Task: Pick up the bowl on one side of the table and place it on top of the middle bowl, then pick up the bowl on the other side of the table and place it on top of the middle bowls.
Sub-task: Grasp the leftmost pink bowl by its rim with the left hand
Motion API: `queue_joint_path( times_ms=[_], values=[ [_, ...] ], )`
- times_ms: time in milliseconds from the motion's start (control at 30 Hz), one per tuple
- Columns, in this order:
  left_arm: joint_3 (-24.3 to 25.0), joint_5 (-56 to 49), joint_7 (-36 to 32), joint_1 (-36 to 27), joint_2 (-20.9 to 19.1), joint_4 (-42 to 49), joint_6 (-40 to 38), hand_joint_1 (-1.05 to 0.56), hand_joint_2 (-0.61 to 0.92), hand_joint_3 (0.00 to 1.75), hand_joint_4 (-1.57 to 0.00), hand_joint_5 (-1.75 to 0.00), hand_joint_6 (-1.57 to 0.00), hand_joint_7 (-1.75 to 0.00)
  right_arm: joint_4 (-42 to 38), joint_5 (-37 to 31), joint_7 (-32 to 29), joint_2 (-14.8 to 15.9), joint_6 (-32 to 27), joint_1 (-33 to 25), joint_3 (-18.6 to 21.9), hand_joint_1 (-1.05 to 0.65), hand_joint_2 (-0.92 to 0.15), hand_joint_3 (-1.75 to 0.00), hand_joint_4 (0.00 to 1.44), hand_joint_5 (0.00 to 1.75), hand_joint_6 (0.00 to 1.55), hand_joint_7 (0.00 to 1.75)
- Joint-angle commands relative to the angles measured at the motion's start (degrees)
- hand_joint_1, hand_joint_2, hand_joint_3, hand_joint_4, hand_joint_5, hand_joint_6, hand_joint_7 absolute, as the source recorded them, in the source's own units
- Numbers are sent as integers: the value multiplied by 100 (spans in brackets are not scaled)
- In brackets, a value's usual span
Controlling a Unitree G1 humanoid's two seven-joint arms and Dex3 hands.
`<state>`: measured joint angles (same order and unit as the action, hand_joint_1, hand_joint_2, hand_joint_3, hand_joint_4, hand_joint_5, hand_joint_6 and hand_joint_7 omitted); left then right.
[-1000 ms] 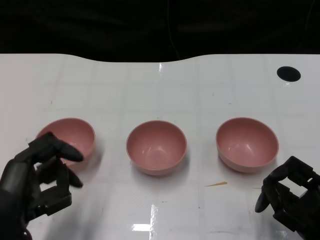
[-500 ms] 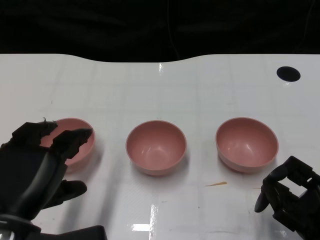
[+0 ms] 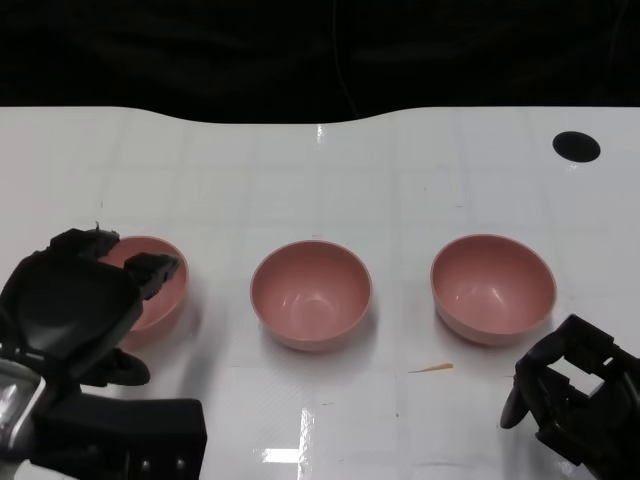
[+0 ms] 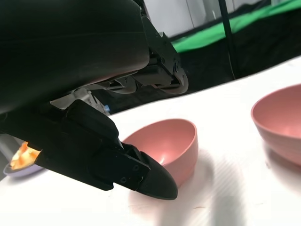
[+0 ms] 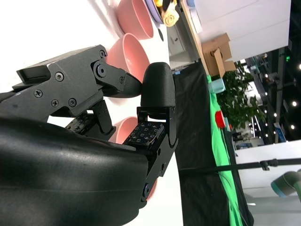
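We are on the first step: our left hand hovers over the left bowl, fingers spread, gripping nothing. Next we must close on its rim and carry it to the middle bowl. The left wrist view shows the gap under the fingers; our right hand rests curled.

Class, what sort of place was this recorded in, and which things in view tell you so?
Probably a robotics lab or test studio: a white table holds three matching pink bowls in a row, a green backdrop hangs behind, and another robot arm stands nearby.
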<state>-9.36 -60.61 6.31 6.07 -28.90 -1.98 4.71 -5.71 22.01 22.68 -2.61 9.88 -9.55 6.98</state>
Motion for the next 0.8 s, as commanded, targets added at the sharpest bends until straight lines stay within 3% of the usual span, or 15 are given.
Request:
queue_joint_path(
  times_ms=[33, 433, 800],
  values=[
    [-226, 68, -367, 347, -135, 736, 155, -76, 92, 5, -44, -7, -53, -4, -54, -16, -25, 24, 83, 11, 39, -12, -70, -75, 92, 157, 82, 125],
    [-822, 487, -1343, 1340, -147, 2721, 697, -71, 92, 9, -55, -6, -58, -2, -74, -46, -80, -7, 127, 25, 18, -12, -68, -81, 90, 161, 81, 128],
    [-1283, 885, -1989, 2188, 195, 4727, 969, -69, 92, 11, -57, -3, -61, -2, -30, -23, -75, 19, 47, 12, 13, -12, -69, -78, 90, 158, 80, 129]
  ],
)
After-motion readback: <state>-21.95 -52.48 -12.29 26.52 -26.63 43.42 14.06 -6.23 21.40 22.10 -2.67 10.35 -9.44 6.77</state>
